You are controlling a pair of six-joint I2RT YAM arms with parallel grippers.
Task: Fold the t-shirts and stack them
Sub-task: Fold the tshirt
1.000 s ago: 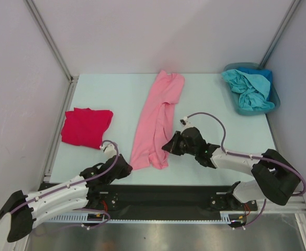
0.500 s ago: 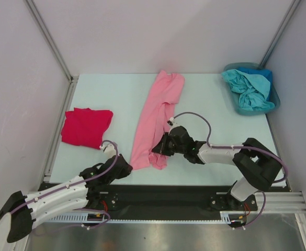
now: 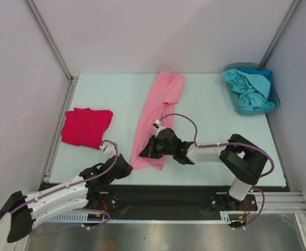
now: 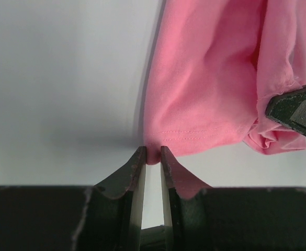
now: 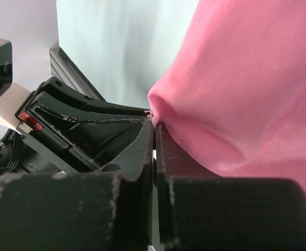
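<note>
**A:** Start at the left. What's there?

**B:** The red t-shirt [image 3: 86, 127] lies folded into a rough square near the left edge of the table [image 3: 105, 94], well apart from everything else. My guess is that it'll be the bottom of the stack.

**A:** And the left gripper [image 4: 153, 152]?

**B:** It lies low at the near edge. Its fingers are nearly together on the near left corner of the pink t-shirt [image 3: 160, 104], with the stitched hem dipping between the tips. It looks like a light pinch, probably to anchor that corner.

**A:** Where does the pink one lie?

**B:** In the middle of the table. It's a long narrow strip running from near the far edge down to the near edge, already folded lengthwise by the look of it.

**A:** The right gripper [image 5: 154, 125]?

**B:** It's clenched tight on a peak of the same shirt's near end, just beside the left one. With both holding that end, I'd judge the right one is laying its layer leftward across the strip while the left one anchors the corner.

**A:** Further right?

**B:** A teal tub [image 3: 247, 111] sits in the far right corner. It holds a crumpled teal t-shirt [image 3: 244, 86] and a blue t-shirt [image 3: 262, 75], presumably waiting their turn.

**A:** Any print, logos or labels?

**B:** None that I can read. The shirts are plain, and a small red tab on the left arm is too small to make out.
</note>
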